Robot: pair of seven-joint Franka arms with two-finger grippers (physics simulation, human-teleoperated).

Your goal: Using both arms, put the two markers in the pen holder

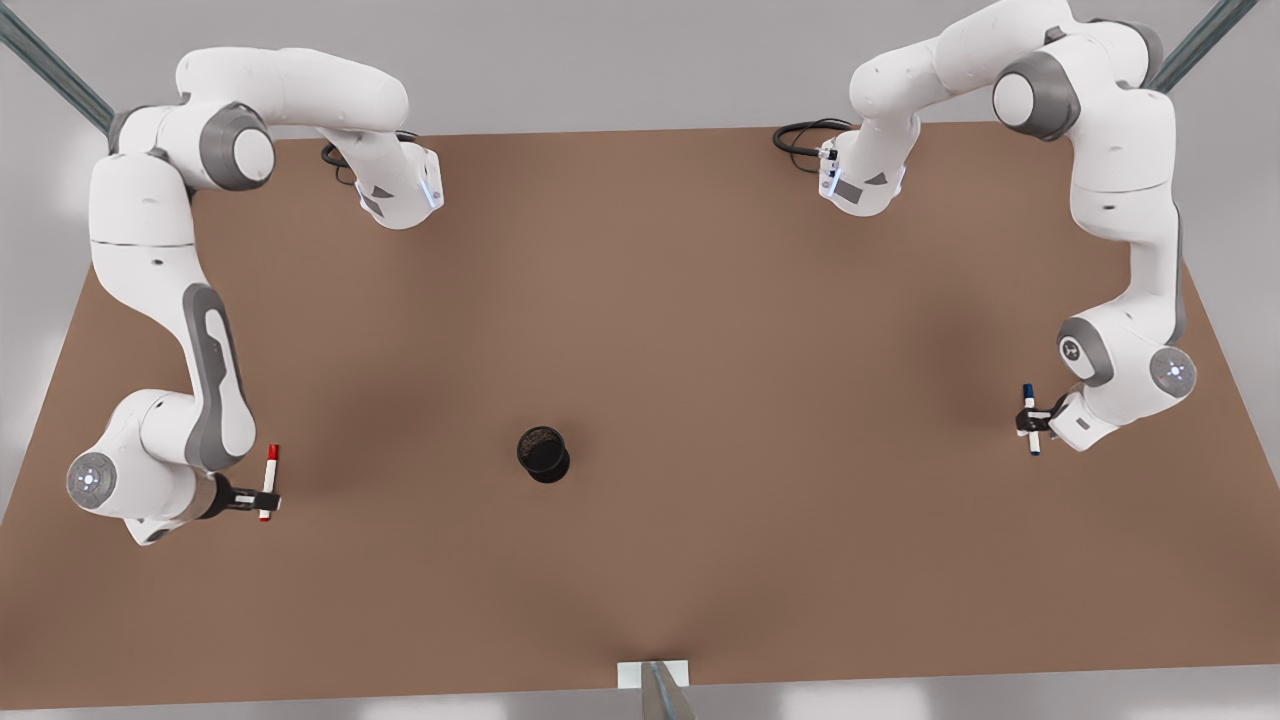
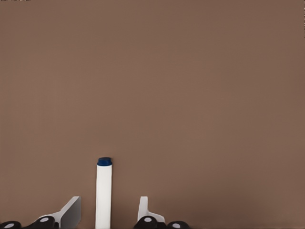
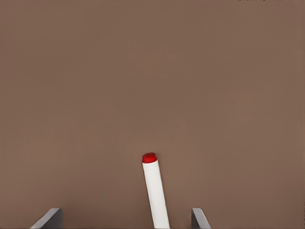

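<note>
Desk (image 1: 640,300): flat brown top, bare around the things; a small white bracket (image 1: 653,674) with a grey metal strut sits at its near edge.
Room: pale grey surround; grey metal struts (image 1: 50,70) run off at the far corners.
Pen holder (image 1: 543,454): black mesh cup, upright near the desk's middle, towards the near side, well apart from both markers.
Red marker (image 1: 269,483): at the front view's left, crosswise between the right claw's fingers, which are still open around its white barrel.
Blue marker (image 1: 1030,420): at the front view's right, between the left claw's fingers, which are still open around its barrel.
Right arm: elbow bent, wrist low over the desk's near left.
Left arm: folded down from the far right corner, wrist low at the desk's right edge.
Left wrist view: blue marker (image 2: 104,193) between the fingers (image 2: 70,212).
Right wrist view: red marker (image 3: 155,191) tilted.
</note>
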